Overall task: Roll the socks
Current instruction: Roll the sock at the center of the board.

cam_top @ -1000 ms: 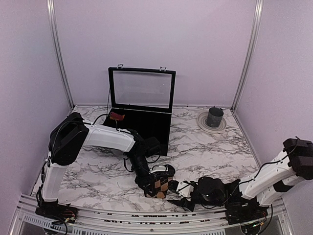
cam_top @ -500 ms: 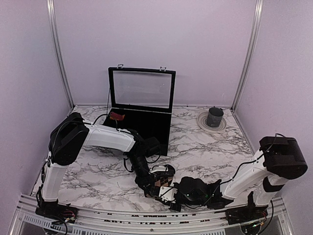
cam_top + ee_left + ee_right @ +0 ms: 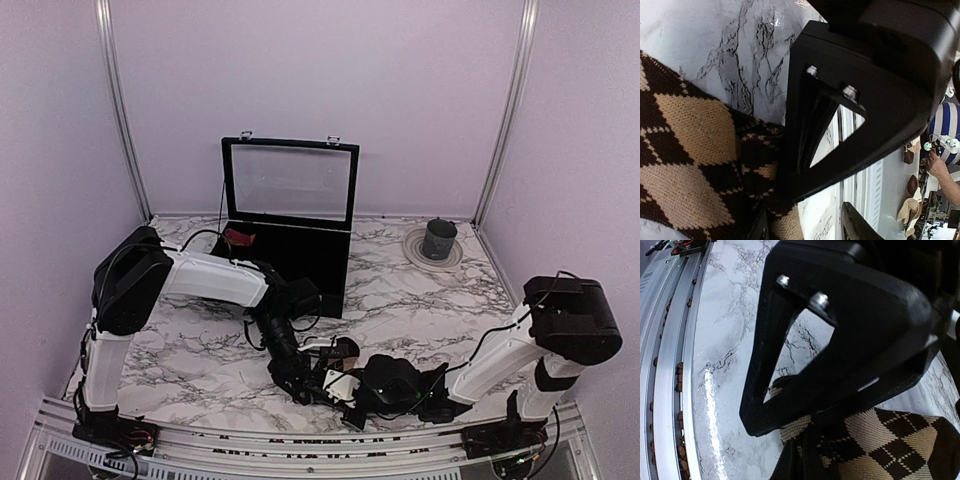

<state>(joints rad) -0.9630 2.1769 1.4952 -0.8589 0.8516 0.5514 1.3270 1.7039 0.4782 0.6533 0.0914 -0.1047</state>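
The dark brown and tan argyle sock point(image 3: 337, 366) lies near the table's front edge, held by the right gripper only. In the left wrist view the sock point(image 3: 690, 135) fills the left side, and my left gripper point(image 3: 807, 227) stands open, its jaws apart with the sock's cuff against one of them. My right gripper point(image 3: 807, 460) is shut on the cuff edge of the argyle sock point(image 3: 890, 445). From above, the left gripper point(image 3: 305, 385) and right gripper point(image 3: 335, 388) meet tip to tip. A small red patch, the red sock point(image 3: 238, 238), shows at the black case's left rim.
A black case point(image 3: 290, 255) with its clear lid raised stands behind the left arm. A grey cup point(image 3: 438, 238) sits on a plate point(image 3: 415, 250) at the back right. An aluminium rail point(image 3: 300, 445) runs along the front edge, close to both grippers.
The right arm swung left to the argyle sock and its jaws closed on the cuff. The left gripper opened and let go of the sock.
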